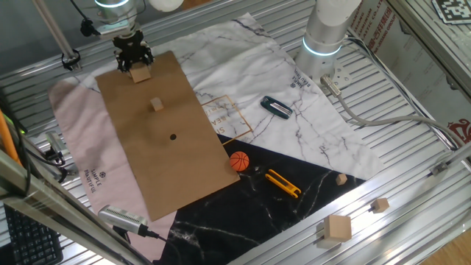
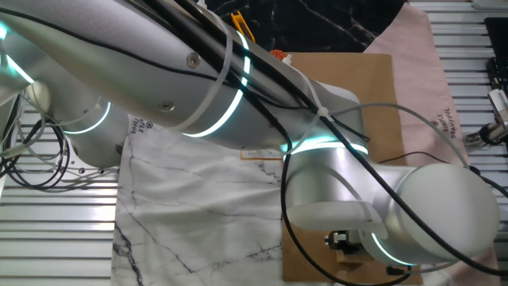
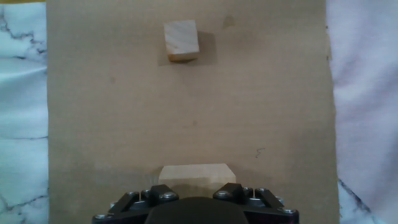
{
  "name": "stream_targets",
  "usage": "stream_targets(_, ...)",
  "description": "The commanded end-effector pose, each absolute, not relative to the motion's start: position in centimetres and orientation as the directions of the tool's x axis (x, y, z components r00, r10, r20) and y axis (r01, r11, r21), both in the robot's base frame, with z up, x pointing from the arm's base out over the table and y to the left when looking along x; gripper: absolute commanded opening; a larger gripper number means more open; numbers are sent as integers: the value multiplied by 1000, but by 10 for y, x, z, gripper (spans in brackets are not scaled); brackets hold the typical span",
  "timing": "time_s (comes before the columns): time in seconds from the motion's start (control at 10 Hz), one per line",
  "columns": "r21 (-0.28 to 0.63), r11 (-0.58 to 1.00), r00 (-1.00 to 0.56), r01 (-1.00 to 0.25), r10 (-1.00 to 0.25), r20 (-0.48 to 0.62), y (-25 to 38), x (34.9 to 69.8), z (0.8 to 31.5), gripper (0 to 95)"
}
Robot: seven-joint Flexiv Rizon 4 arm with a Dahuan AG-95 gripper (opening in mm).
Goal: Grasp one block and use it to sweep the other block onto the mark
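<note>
In the hand view I am looking straight down past the gripper (image 3: pixel 196 194), and the larger block (image 3: pixel 197 175) is sitting right at the tip of the fingers, its pale top face poking out just ahead of the black housing. The jaws look closed on it, one at each side, though the housing is hiding the contact itself. The block is resting at, or just above, the brown cardboard sheet (image 3: pixel 124 124); I cannot tell which.

Farther up the same view, the small cube (image 3: pixel 181 41) is lying on the cardboard, well apart from the held block and slightly left of its line, throwing a short shadow to its right.

From one fixed view I am seeing the gripper (image 1: pixel 135 65) at the far end of the cardboard sheet (image 1: pixel 162 140), with the larger block (image 1: pixel 140 73) under it. The small cube (image 1: pixel 156 104) is sitting nearer the middle of the sheet, and the black dot (image 1: pixel 173 136) is lying beyond it on the same line, so the cube is between the held block and the mark.

Off the cardboard, an orange ball (image 1: pixel 239 161) is resting by the sheet's edge, with a yellow tool (image 1: pixel 282 182) near it on the dark marble cloth (image 1: pixel 243 213).

In the other fixed view the arm (image 2: pixel 238 103) is filling most of the picture, hiding both cube and dot.
</note>
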State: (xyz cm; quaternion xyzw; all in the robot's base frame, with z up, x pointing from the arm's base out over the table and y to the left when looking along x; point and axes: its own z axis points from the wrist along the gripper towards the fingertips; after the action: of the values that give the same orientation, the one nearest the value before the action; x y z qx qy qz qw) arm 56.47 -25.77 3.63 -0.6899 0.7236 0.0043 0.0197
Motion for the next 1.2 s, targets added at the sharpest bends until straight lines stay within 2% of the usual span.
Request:
stream_targets(0.1, -23, 50, -49, -998, -998, -47, -257, 565, 37, 0)
stream_targets(0.3, -26, 41, -40, -999, -998, -49, -257, 565, 37, 0)
stream_targets(0.7, -22, -96, 97, -995, -994, -57, -257, 565, 37, 0)
stream_targets(1.0, -24, -119, 120, -993, -992, -36, -257, 565, 37, 0)
stream_targets(1.2, -14, -67, 67, -998, -998, -10, -257, 565, 37, 0)
